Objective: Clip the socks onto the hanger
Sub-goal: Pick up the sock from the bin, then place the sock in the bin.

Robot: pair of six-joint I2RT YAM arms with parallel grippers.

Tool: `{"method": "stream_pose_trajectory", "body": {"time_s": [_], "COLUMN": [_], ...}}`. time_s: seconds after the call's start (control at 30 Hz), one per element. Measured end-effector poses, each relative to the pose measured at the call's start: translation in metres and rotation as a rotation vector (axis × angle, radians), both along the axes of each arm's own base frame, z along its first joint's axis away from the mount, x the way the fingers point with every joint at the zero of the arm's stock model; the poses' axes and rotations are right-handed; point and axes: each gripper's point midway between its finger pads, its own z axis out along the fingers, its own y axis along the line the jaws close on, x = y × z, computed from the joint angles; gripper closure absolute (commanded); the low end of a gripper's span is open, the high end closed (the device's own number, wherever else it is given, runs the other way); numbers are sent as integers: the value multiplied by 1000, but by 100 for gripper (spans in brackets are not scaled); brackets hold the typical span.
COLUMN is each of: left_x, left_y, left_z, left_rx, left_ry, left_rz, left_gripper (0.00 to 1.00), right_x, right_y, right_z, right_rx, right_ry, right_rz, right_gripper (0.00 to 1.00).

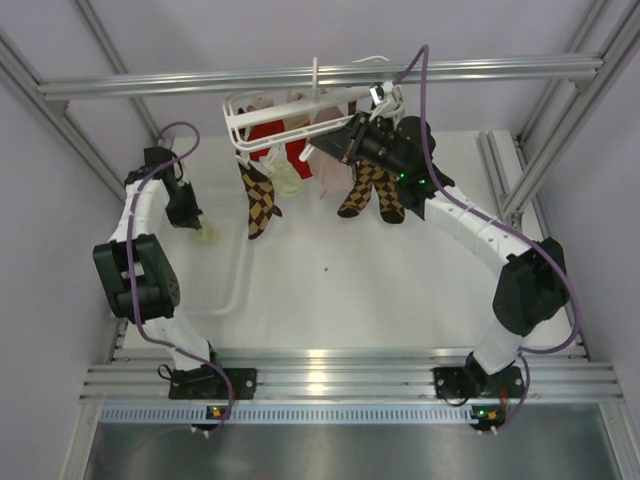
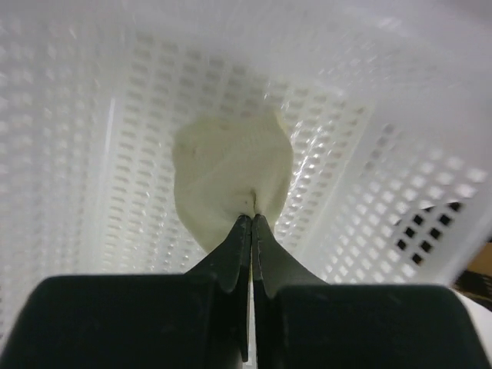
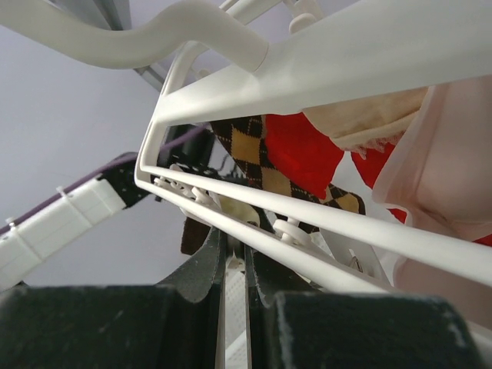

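- Top view: your left gripper reached into the basket at the left, with a cream sock at its tips. The hanger hung well apart at the rear, your right gripper at its frame.
- Left wrist: jaws were clenched on a pinch of that sock, low in the basket.
- Right wrist: jaws were closed at the hanger's rail; you could not tell whether they pinched it. Argyle socks hung there already.
- Judgement: grasp made; carry and clipping remained.
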Motion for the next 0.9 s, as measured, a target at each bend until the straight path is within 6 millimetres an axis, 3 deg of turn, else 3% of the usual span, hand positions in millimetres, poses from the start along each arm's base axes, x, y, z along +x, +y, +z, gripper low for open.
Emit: {"method": "stream_pose_trajectory", "body": {"time_s": [0.17, 0.27, 0.37, 0.5, 0.6, 0.7, 0.9], "left_x": [31, 29, 15, -24, -49, -66, -75], "left_y": [2, -4, -11, -18, -23, -26, -33], "left_z": [72, 84, 60, 0, -30, -40, -36], "left_rx": [74, 90, 84, 39, 7, -8, -19], "left_ry": [-237, -277, -220, -25, 94, 158, 171], "left_rz": [-64, -122, -184, -261, -306, -353, -451], "left_gripper": [100, 100, 100, 100, 100, 100, 100], "right_x": [0, 0, 0, 0, 0, 0, 0], "right_y": [0, 0, 0, 0, 0, 0, 0], "right_z": [0, 0, 0, 0, 0, 0, 0], "right_rx": [-1, -1, -1, -1, -1, -1, -7], "right_ry": [0, 0, 0, 0, -1, -1, -1], "right_rz": [1, 1, 1, 1, 1, 1, 0], "right_gripper": [100, 100, 100, 100, 100, 100, 100]}}
